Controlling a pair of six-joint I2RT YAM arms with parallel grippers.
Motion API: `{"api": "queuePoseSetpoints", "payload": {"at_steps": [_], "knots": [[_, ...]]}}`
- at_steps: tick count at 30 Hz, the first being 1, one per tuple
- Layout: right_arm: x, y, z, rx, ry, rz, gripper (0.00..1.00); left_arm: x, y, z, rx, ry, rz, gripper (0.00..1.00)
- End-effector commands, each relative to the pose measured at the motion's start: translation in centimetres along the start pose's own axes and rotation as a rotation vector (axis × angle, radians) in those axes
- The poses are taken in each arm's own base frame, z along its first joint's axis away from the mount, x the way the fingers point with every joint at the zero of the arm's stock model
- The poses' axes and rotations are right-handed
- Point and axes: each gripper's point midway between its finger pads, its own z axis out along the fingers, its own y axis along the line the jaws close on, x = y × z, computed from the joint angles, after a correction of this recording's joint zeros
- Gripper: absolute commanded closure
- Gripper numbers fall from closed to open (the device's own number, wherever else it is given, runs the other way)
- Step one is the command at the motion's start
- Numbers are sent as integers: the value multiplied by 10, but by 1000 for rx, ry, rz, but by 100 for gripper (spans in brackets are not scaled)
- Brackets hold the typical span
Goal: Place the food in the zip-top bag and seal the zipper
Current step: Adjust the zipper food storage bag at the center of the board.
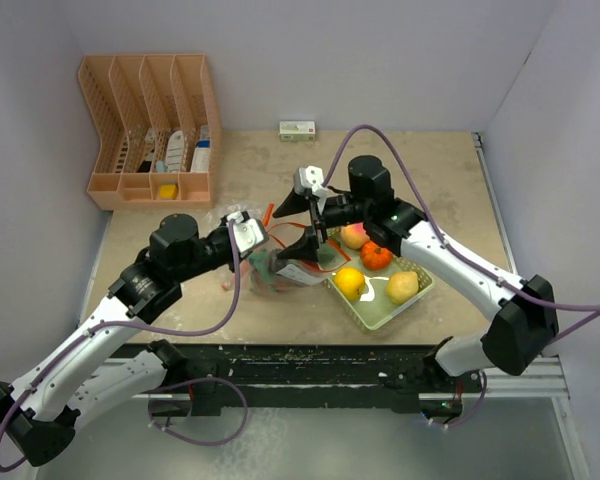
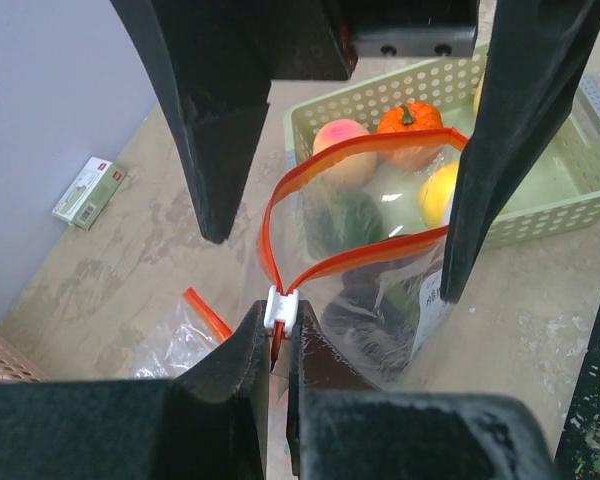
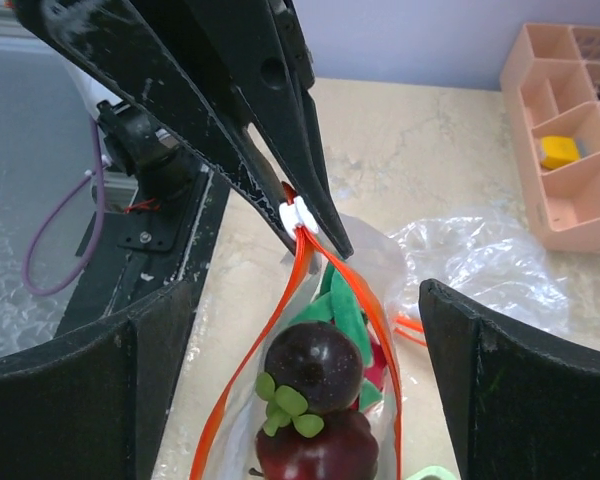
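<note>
The left claw (image 2: 277, 340) pinched the zipper (image 2: 365, 258) at its end by the slider (image 2: 282, 308), and the zip-top bag (image 2: 385, 310) stood inside the spread, empty right claw (image 1: 298, 226), which I think should avoid dragging that mouth shut.

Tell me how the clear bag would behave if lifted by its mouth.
The zip-top bag is thin crinkly film, so probably floppy; it should sag under the food inside. Its zipper looks stiffer, likely a better hold. Smooth film may slip.
</note>
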Motion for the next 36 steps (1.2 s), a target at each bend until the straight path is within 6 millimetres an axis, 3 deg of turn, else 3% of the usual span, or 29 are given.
{"api": "queuePoseSetpoints", "payload": {"at_steps": [1, 5, 8, 9, 12, 13, 15, 19, 22, 25, 36], "knots": [[-9, -2, 12, -4, -17, 1, 3, -36, 8, -5, -15, -98, 19, 100], [9, -13, 18, 56, 31, 50, 9, -37, 8, -6, -13, -105, 22, 100], [14, -17, 17, 93, 46, 66, 23, -37, 8, -6, -15, -105, 22, 100], [15, -19, 15, 114, 49, 70, 34, -37, 8, -6, -14, -105, 21, 100], [15, -31, 9, 214, 62, 96, 84, -36, 9, -7, -25, -105, 20, 100], [16, -33, 7, 231, 71, 109, 91, -36, 11, -7, -35, -104, 19, 100], [13, -36, 5, 262, 72, 133, 96, -34, 11, -9, -43, -102, 16, 100], [10, -38, 3, 278, 86, 157, 100, -29, 7, -14, -51, -113, 7, 85], [5, -29, 6, 223, 77, 161, 100, -25, 5, -13, -52, -124, 1, 69], [0, -23, 7, 185, 66, 157, 100, -19, 3, -10, -39, -105, -5, 60], [-7, -8, 4, 120, 59, 114, 100, -12, 5, 8, -45, -127, 16, 57]]}}
